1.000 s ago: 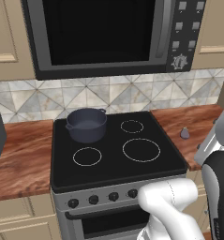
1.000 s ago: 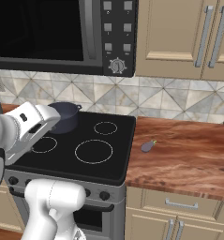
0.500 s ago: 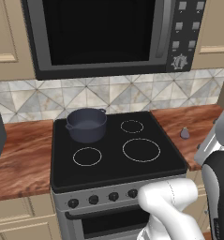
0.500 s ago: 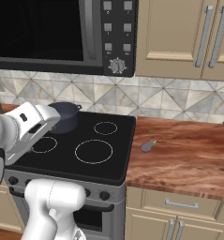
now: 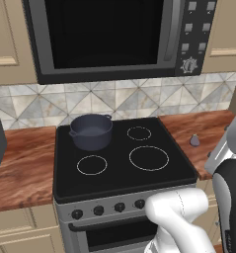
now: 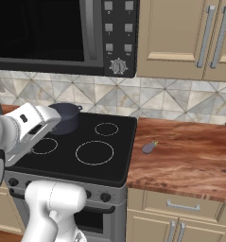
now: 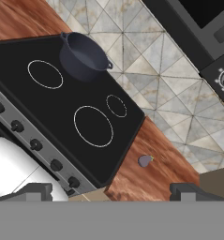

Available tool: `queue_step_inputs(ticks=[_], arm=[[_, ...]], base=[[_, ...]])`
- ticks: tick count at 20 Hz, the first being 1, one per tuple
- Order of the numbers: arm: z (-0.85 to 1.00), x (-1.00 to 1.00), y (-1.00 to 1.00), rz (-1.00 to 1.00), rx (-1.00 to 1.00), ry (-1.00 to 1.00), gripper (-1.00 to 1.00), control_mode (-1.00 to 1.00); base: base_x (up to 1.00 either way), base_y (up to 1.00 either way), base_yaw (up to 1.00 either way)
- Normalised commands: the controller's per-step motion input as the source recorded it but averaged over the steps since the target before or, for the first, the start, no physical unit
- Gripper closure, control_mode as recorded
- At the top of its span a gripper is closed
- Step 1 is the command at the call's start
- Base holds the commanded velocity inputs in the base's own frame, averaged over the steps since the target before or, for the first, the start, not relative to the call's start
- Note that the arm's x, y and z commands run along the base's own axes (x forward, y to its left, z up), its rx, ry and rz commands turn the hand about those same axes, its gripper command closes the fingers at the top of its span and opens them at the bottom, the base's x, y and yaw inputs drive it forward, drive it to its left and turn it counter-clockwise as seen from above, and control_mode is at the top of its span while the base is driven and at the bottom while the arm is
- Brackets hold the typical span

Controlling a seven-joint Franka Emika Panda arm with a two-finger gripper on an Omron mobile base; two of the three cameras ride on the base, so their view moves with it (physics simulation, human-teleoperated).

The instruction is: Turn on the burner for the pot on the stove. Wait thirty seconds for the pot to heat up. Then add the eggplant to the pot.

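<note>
Evidently the first step is pending: the hand (image 7: 108, 192) hovers high, jaws wide and empty. The pot (image 5: 91, 130) sits rear-left on the stove (image 5: 120, 168); the eggplant (image 6: 149, 147) lies on the worktop (image 6: 190, 156). Next move: reach the correct front knob.

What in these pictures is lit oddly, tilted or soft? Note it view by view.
Left base view: even flat light, faint shadow under the pot. Right base view: the eggplant is small and soft-edged. Hand view: the stove runs diagonally; no glare on its glass.

The hand (image 7: 108, 190) hangs high, fingers spread wide apart, gripping nothing.
</note>
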Motion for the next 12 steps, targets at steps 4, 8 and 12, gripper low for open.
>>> queue_step_inputs(ticks=[4,8,12], arm=[[0.0,0.0,0.0,0.0,0.0,0.0,-1.0,-1.0],[0.0,0.0,0.0,0.0,0.0,0.0,-1.0,-1.0],[0.0,0.0,0.0,0.0,0.0,0.0,-1.0,-1.0]], base=[[0.0,0.0,0.0],[0.0,0.0,0.0],[0.0,0.0,0.0]])
